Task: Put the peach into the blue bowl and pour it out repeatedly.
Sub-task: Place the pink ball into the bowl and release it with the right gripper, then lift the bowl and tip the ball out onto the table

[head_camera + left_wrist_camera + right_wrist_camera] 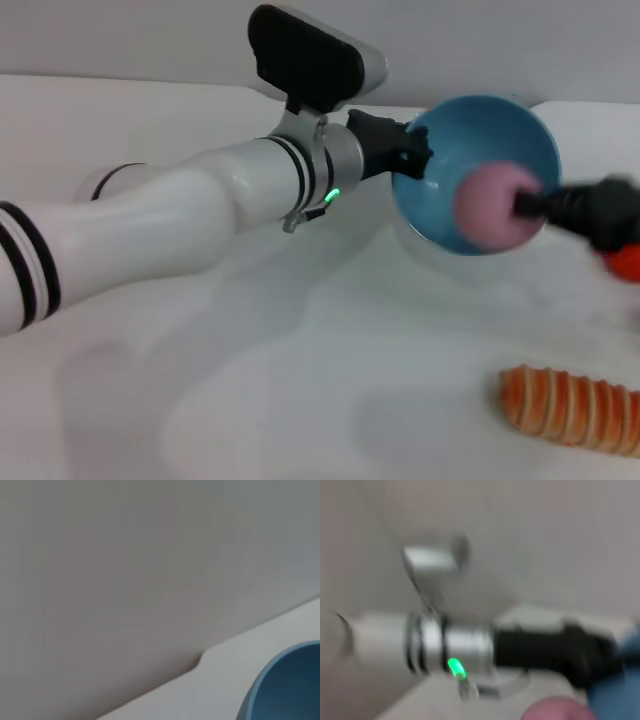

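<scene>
The left gripper (418,158) reaches in from the left and grips the left rim of the blue bowl (470,140), which is raised off the table (300,390) and tipped a little, its opening facing up. To the right of that gripper, the right gripper (528,207) comes in from the opposite side, holding the peach (488,205) at the bowl's mouth. Below and in front of the right gripper a striped roll (570,408) lies on the table. A red object (626,262) sits just beneath the right gripper, at the edge.
</scene>
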`<state>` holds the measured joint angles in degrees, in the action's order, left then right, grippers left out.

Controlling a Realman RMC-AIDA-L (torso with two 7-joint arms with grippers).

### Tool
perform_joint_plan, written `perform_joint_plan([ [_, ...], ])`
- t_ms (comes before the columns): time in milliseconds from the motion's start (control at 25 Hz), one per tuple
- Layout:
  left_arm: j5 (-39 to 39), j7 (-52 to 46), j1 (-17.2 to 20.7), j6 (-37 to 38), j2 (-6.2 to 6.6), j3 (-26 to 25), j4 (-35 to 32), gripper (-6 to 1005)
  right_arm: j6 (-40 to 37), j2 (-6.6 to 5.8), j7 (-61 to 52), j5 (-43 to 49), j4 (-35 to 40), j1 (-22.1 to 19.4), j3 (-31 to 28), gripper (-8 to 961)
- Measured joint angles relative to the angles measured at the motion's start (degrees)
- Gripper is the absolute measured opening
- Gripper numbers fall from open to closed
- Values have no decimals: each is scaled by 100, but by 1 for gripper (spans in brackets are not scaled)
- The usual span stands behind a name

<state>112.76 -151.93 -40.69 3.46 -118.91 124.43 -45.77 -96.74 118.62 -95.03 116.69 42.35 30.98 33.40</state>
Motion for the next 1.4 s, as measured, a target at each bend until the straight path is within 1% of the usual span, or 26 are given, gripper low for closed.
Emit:
perform_joint_plan([
  [120, 0, 0, -97, 24, 0, 200, 17, -1, -63, -12, -1, -474, 492, -161, -1, 53],
  [200, 0, -11, -120, 21, -7, 269, -8, -1, 115, -12, -1, -519, 581, -180, 1, 58],
  [360, -3, -48, -208, -1, -20, 449, -56, -1, 648, -13, 19, -481, 336, -150, 63, 69],
  [480, -9, -50, -243, -13, -20, 498, -90, -1, 978, -19, 28, -399, 227, -140, 248, 77],
  [600, -15, -52, -244, -22, -19, 498, -96, -1, 1137, -20, 30, -378, 224, -179, 372, 86],
  [720, -18, -54, -247, -23, -18, 494, -98, -1, 1156, -22, 31, -379, 227, -226, 362, 94],
  [840, -18, -55, -245, -23, -18, 494, -84, -1, 1125, -23, 32, -445, 279, -320, 329, 321],
  [880, -18, -55, -243, -29, -18, 494, -82, -1, 1121, -22, 33, -476, 293, -354, 324, 336],
  [1000, -11, -39, -215, -165, -17, 497, -86, -1, 1115, -19, 75, -853, 308, -597, 266, 382],
  [1080, 34, 111, -248, -309, -3, 483, -73, -1, 1033, -19, 309, -1274, 245, -876, 214, 413],
  [1120, 34, 111, -248, -309, -3, 483, -73, 0, 933, -17, 504, -1463, 177, -1033, 206, 413],
  [1200, 52, 456, -330, -335, 16, 357, -52, 0, 626, -26, 950, -1827, -45, -1389, 152, 413],
  [1280, 56, 853, -409, -334, 23, 191, -47, 0, 457, -34, 1154, -1896, -289, -1636, -19, 413],
  [1400, 57, 1627, -575, -334, 26, -22, -44, 0, 410, -40, 1400, -1857, -829, -1915, -329, 413],
])
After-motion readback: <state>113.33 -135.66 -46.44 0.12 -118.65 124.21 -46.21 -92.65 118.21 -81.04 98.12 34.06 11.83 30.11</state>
